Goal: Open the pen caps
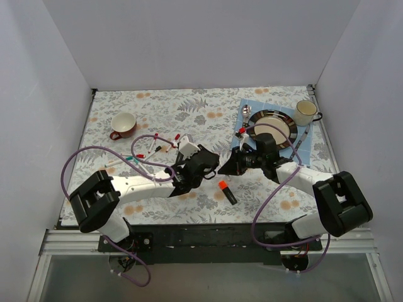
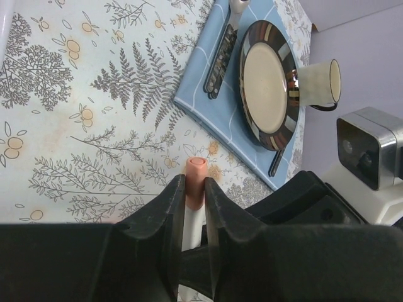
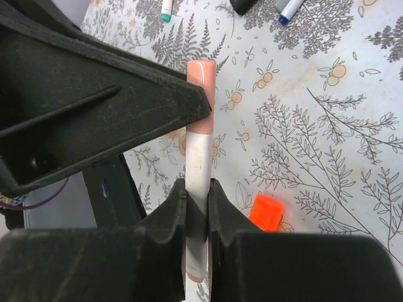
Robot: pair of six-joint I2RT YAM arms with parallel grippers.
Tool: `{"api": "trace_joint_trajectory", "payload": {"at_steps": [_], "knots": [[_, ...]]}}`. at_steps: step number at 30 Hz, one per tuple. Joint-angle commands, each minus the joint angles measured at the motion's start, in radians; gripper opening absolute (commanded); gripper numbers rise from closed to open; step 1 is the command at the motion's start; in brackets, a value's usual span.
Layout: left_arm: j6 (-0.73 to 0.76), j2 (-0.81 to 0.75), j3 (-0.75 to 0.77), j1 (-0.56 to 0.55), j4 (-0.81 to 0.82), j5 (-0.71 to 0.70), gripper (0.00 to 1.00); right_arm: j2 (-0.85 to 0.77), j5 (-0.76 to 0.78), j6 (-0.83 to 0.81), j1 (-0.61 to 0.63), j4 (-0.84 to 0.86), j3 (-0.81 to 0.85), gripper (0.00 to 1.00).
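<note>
1. Centrally over the leaf-printed tablecloth (image 1: 189,107), the two arms meet tip to tip, and one slim white-barrelled pen (image 3: 198,157) is held between them.
2. The left gripper (image 2: 195,186) is opening around the pen's capped end. The rounded top of the pink cap (image 3: 201,94) pokes out just past its black fingertips.
3. The right gripper (image 3: 196,186) is pinched tight around the white barrel, lower down the same pen. A second pink end shows beneath its fingers.
4. In the right wrist view, one broad black finger (image 3: 94,107) of the left gripper touches the side of the pink cap. The cap sits on the barrel.
5. A thicker black marker (image 1: 228,194) with an orange cap (image 3: 266,212) lies on the cloth just in front of the grippers, touching neither.
6. Several loose pens (image 1: 151,150) with coloured ends lie scattered on the cloth to the left, beyond the left arm.
7. A red cup (image 1: 123,124) stands farther back on the left.
8. At the back right, a blue mat (image 2: 214,119) carries a dark-rimmed plate (image 2: 247,94), with a spoon (image 1: 245,112) lying beside the plate.
9. A cream mug (image 2: 318,82) stands near the plate, at the table's far right corner.
</note>
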Motion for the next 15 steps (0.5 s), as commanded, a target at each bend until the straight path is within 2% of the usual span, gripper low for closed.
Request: {"api": "trace_joint_trajectory", "payload": {"at_steps": [1,2,3,6,11,13,15], "knots": [[-0.02,-0.043,0.018,-0.007,-0.011,-0.035,0.33,-0.003,-0.061,-0.039,0.013,0.018,0.016,0.01],[-0.019,-0.067,0.011,-0.006,-0.01,-0.035,0.42,-0.008,-0.064,-0.055,0.01,0.01,0.024,0.01],[-0.014,-0.08,0.001,-0.007,-0.008,-0.037,0.58,-0.013,-0.069,-0.091,0.01,0.002,0.029,0.01],[0.013,-0.136,-0.048,-0.006,0.027,-0.026,0.69,-0.031,-0.091,-0.158,0.012,-0.025,0.041,0.01],[0.087,-0.187,-0.124,-0.006,0.14,0.039,0.65,-0.056,-0.165,-0.264,0.007,-0.033,0.038,0.01],[0.117,-0.197,-0.141,-0.006,0.168,0.052,0.56,-0.056,-0.199,-0.284,0.006,-0.041,0.039,0.01],[0.133,-0.197,-0.151,-0.004,0.185,0.078,0.54,-0.053,-0.229,-0.303,0.001,-0.041,0.039,0.01]]}}
